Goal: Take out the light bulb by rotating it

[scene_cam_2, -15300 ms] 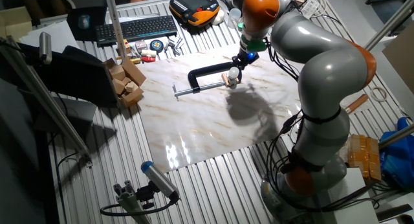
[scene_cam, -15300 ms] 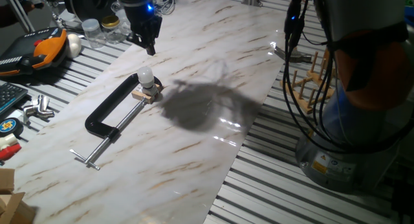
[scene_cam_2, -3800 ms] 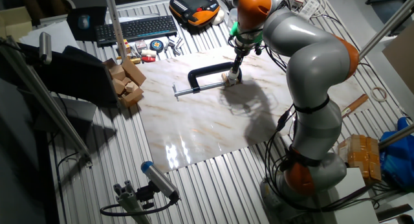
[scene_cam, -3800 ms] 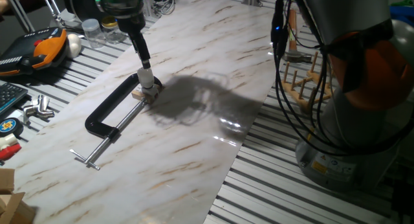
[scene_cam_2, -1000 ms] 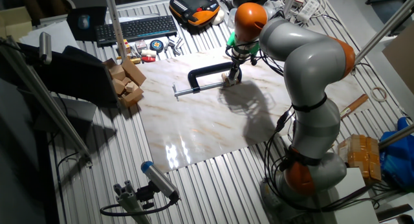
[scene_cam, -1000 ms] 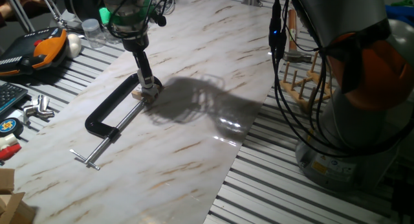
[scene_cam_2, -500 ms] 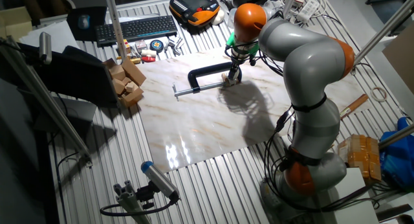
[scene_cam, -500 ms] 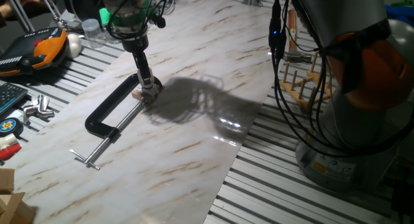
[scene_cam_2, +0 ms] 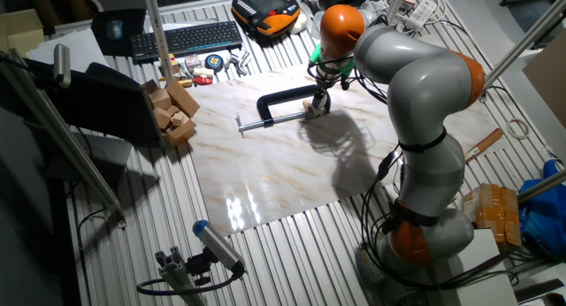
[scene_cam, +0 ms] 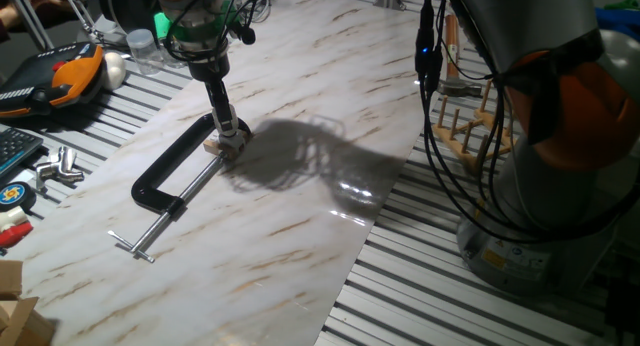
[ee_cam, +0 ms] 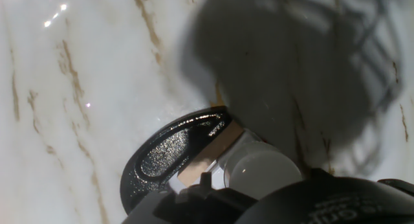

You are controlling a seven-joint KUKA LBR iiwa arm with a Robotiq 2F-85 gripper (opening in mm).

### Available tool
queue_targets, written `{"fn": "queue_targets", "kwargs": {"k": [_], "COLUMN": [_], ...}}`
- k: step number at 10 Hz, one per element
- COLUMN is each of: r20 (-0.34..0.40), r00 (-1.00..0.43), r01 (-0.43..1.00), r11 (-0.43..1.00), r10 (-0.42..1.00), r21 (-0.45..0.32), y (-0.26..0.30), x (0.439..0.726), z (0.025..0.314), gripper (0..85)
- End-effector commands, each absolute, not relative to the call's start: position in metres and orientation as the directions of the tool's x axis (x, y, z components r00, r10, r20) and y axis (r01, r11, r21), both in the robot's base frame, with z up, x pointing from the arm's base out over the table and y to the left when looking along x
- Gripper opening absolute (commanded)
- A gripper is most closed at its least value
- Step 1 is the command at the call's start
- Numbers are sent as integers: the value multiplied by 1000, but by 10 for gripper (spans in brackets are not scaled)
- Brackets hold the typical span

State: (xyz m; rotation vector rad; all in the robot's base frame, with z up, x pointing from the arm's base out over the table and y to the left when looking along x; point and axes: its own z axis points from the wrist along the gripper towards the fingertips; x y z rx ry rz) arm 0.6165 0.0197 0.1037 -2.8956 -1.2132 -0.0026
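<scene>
The light bulb (ee_cam: 259, 171) is a small frosted white globe standing in a tan wooden block (scene_cam: 222, 146), which a black C-clamp (scene_cam: 160, 176) holds on the marble board. In the hand view the bulb sits right at my fingers, with the block (ee_cam: 206, 154) and the clamp's black pad (ee_cam: 165, 156) beside it. My gripper (scene_cam: 229, 126) points down and is shut on the bulb, hiding most of it in both fixed views. The gripper (scene_cam_2: 317, 103) and the clamp (scene_cam_2: 279, 97) also show in the other fixed view.
An orange-black handset (scene_cam: 62, 76), a white egg-like thing (scene_cam: 115, 68) and jars (scene_cam: 142, 46) lie at the board's far left. A wooden peg rack (scene_cam: 478, 126) and hanging cables (scene_cam: 432, 66) are at the right. A keyboard (scene_cam_2: 186, 36) and wooden blocks (scene_cam_2: 172, 107) lie beyond the clamp.
Long before now the gripper hung above and apart from the bulb; it has come down onto it. Over the last second nothing has visibly moved.
</scene>
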Motion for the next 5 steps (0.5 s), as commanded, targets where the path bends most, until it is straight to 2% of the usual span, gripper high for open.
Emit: {"fn": "queue_targets", "kwargs": {"k": [1,5], "r20": [1,1], "r00": [701,695], "r01": [713,719], "r11": [-701,-695], "r10": [713,719], "r21": [-1,1], "y": [20,19], "x": [616,617], "z": [104,105], "gripper": [680,680]}}
